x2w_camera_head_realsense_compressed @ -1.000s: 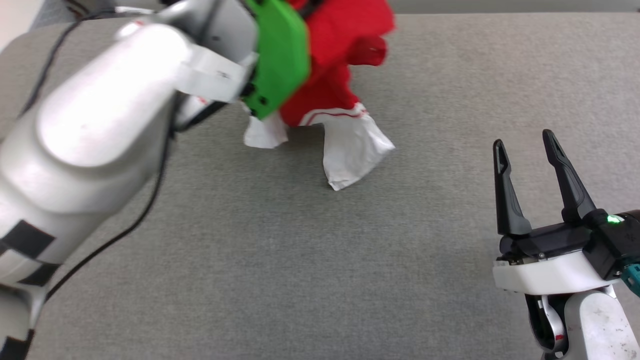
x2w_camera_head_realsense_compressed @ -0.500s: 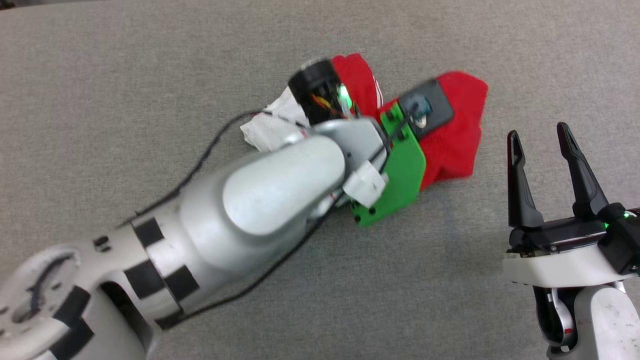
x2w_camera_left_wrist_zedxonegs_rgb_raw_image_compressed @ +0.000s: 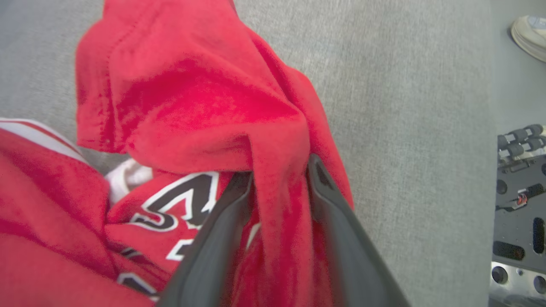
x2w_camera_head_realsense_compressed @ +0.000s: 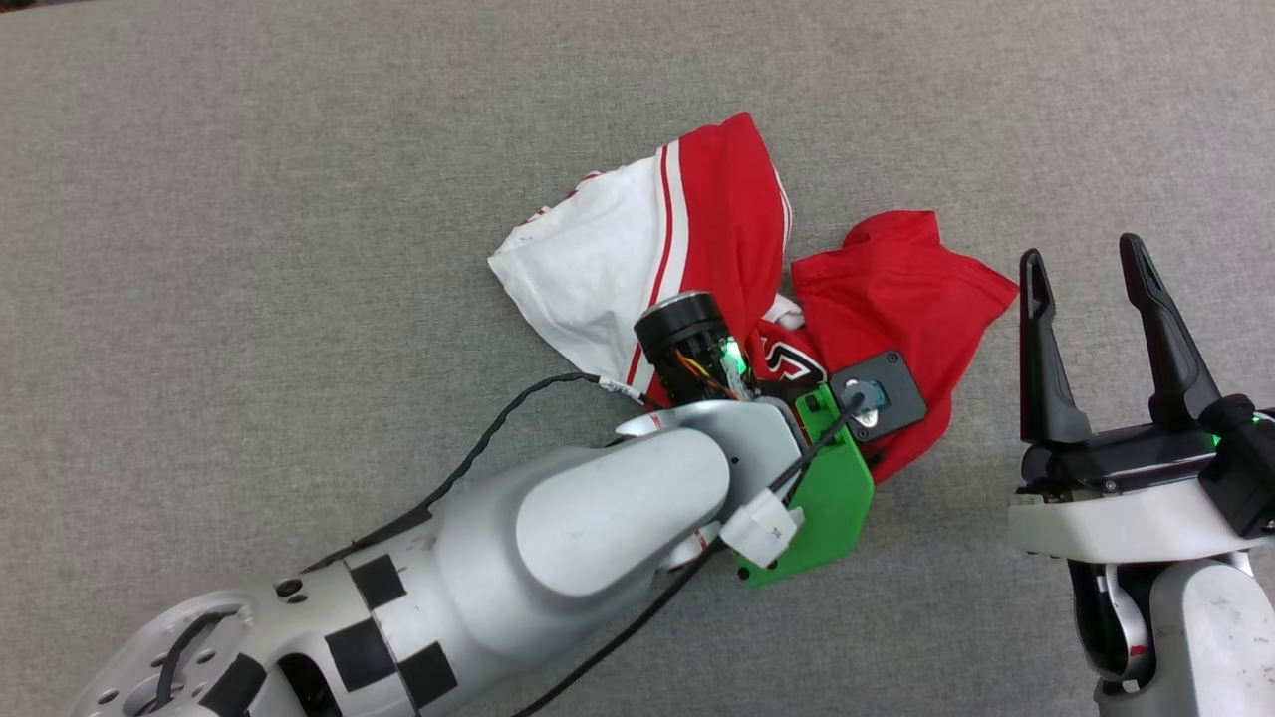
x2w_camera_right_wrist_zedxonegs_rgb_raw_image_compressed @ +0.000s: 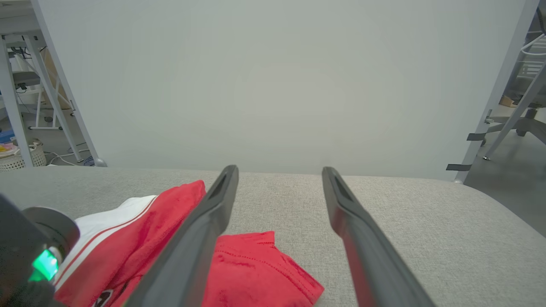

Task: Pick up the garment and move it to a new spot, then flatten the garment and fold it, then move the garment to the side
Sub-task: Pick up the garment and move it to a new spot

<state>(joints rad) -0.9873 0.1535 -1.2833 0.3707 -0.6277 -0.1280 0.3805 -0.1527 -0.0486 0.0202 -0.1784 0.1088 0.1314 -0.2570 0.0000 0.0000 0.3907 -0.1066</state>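
Observation:
The garment (x2w_camera_head_realsense_compressed: 717, 229), a red jersey T-shirt with a white sleeve and striped trim, lies crumpled on the grey table (x2w_camera_head_realsense_compressed: 299, 199) at centre. My left arm (x2w_camera_head_realsense_compressed: 598, 518) reaches over its near side, wrist down on the cloth. In the left wrist view the left gripper (x2w_camera_left_wrist_zedxonegs_rgb_raw_image_compressed: 281, 170) stands open, its fingers parted with a raised fold of the red garment (x2w_camera_left_wrist_zedxonegs_rgb_raw_image_compressed: 192, 98) still between them; black-and-white lettering shows at the left. My right gripper (x2w_camera_head_realsense_compressed: 1083, 269) hovers open and empty just right of the garment, and the right gripper (x2w_camera_right_wrist_zedxonegs_rgb_raw_image_compressed: 279, 170) points across the table past the garment (x2w_camera_right_wrist_zedxonegs_rgb_raw_image_compressed: 251, 268).
The grey fabric surface stretches wide on all sides of the shirt. A pale wall panel (x2w_camera_right_wrist_zedxonegs_rgb_raw_image_compressed: 273, 85) rises behind the table's far edge. A shoe (x2w_camera_left_wrist_zedxonegs_rgb_raw_image_compressed: 529, 34) and the robot's base (x2w_camera_left_wrist_zedxonegs_rgb_raw_image_compressed: 518, 192) show beyond the table's edge in the left wrist view.
The head camera has tilted down. The garment, hanging bunched from my left gripper a second ago, now lies on the table, and the left fingers have parted. The right gripper stays open.

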